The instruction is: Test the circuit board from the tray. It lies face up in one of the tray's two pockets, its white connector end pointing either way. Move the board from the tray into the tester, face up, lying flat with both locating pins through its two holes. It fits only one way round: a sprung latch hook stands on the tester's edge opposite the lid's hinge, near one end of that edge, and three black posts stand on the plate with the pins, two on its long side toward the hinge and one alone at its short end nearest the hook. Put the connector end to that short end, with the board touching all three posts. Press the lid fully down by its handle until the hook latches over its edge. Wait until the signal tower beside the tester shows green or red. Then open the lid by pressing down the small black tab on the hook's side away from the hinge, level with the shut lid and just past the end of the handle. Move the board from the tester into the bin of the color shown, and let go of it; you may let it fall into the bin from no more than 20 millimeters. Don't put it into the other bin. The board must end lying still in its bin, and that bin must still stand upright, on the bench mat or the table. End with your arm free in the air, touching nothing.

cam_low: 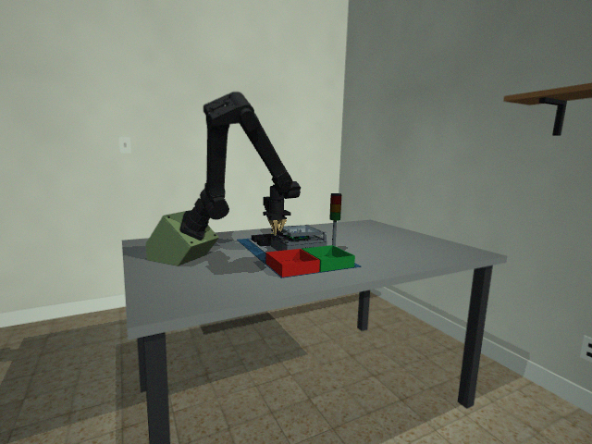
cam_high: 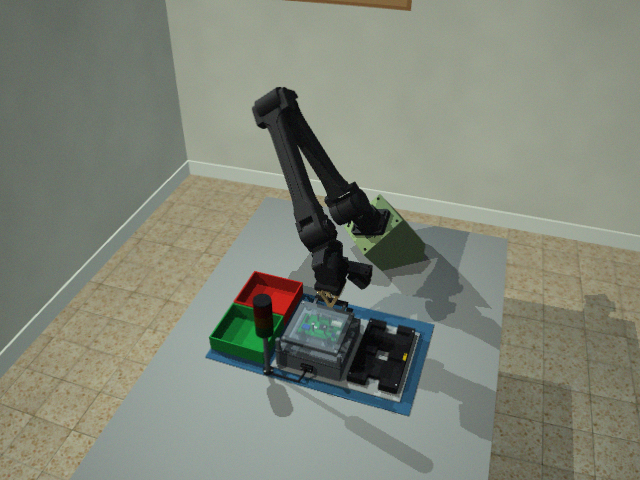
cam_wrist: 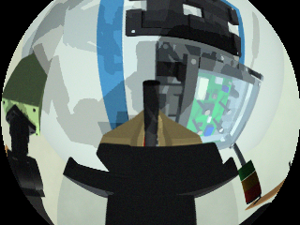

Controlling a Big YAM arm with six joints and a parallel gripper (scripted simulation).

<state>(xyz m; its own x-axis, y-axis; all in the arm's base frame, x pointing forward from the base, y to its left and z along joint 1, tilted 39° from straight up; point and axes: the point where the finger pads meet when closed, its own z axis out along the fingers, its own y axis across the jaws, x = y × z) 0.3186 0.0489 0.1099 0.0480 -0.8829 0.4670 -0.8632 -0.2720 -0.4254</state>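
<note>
While clamped on black handle (cam_wrist: 150, 109) | gripper (cam_high: 326, 298) | clear lid (cam_high: 320, 325)

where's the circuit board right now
In the top view the circuit board lies inside the tester, under its clear lid, between the bins on the left and the black tray on the right.

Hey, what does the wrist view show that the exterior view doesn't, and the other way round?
Only the wrist view shows the jaws shut on a thin black upright piece, the lid's handle, beside the clear lid with the board's green face beneath.

Only the exterior view shows the whole arm, the red bin and green bin, and the table's legs.

Both show the signal tower, the tester and the blue mat.
</note>
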